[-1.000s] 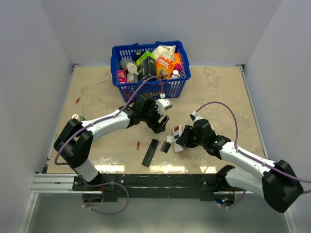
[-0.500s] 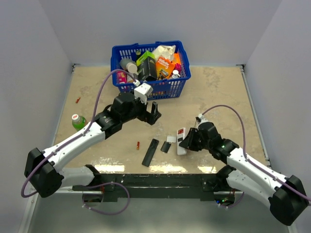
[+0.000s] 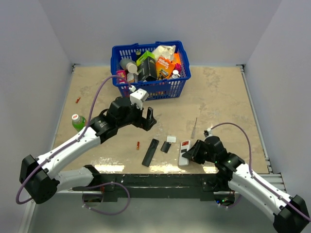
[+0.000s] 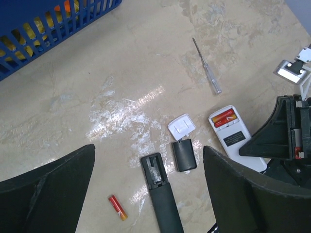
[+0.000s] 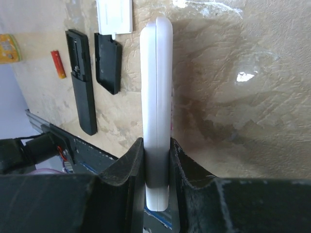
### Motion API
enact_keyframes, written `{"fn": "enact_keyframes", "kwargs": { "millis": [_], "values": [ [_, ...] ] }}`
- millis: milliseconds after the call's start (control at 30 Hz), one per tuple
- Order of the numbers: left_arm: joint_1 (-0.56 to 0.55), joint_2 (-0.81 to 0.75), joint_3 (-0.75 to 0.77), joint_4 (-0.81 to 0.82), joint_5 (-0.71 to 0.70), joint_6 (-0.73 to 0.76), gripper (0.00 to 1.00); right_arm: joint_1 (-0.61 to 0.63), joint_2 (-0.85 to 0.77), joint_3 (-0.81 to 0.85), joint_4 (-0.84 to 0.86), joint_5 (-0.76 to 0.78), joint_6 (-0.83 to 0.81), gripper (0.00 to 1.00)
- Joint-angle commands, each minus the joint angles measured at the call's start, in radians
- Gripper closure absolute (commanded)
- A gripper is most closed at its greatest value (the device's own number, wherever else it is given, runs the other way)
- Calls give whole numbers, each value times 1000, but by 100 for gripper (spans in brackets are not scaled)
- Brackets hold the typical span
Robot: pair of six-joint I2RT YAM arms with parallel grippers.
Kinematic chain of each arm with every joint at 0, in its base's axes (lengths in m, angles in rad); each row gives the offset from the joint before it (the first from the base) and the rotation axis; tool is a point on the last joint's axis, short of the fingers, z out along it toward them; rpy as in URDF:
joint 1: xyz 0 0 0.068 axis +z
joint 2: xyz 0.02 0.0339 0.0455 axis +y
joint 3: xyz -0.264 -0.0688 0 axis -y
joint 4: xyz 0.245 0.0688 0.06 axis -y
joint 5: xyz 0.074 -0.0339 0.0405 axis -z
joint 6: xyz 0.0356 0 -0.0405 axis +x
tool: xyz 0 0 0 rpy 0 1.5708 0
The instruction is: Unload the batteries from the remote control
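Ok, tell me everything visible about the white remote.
The white remote is a slim plastic bar with a rounded far end and a seam along its long edge. Its back is exposed with the cover off, so two red cells show in the open compartment at the far end, with a dark label just below it. The right gripper has its jaws shut on the near end, pinching it. Whether it rests on the table cannot be told.
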Motion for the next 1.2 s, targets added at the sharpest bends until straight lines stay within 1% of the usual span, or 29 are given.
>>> {"fn": "enact_keyframes", "kwargs": {
  "millis": [0,67,100,200,300,400,433,500,533,667,767,867,967,1000,1033,1167],
  "values": [
    [3,-41,-2,-4,9,-19,4,-4,-15,13,18,46,85,82],
    [4,-48,-4,-10,9,-17,4,-4,-19,15,-10,57,107,72],
    [4,-53,-5,-13,3,-17,4,-3,-19,19,-58,69,128,65],
    [4,-77,-19,-24,-22,-23,4,-3,-7,48,-140,138,156,57],
    [4,-105,-39,-29,-39,-29,4,-4,27,103,-220,168,170,53],
    [3,-126,-48,-35,-49,-28,4,-4,68,157,-250,211,168,52],
    [4,-126,-47,-41,-51,-26,4,-3,109,168,-254,220,164,52],
    [4,-122,-41,-47,-49,-23,4,-4,151,201,-254,249,121,52],
    [4,-120,-41,-47,-46,-23,4,-4,204,211,-255,244,106,52],
    [4,-117,-45,-43,-32,-25,4,-4,301,229,-266,243,47,52],
    [4,-122,-50,-40,-34,-22,4,-4,301,239,-278,260,35,50],
    [3,-125,-53,-32,-31,-17,4,-4,288,228,-251,243,43,49],
    [4,-123,-59,-27,-34,-16,4,-3,275,190,-159,172,50,49],
    [4,-120,-59,-26,-34,-14,4,-3,266,170,-102,151,50,49],
    [4,-120,-60,-26,-34,-14,4,0,265,162,-90,125,55,49],
    [4,-119,-73,-18,-37,-14,4,0,289,153,-47,109,79,49]
  ]
}}
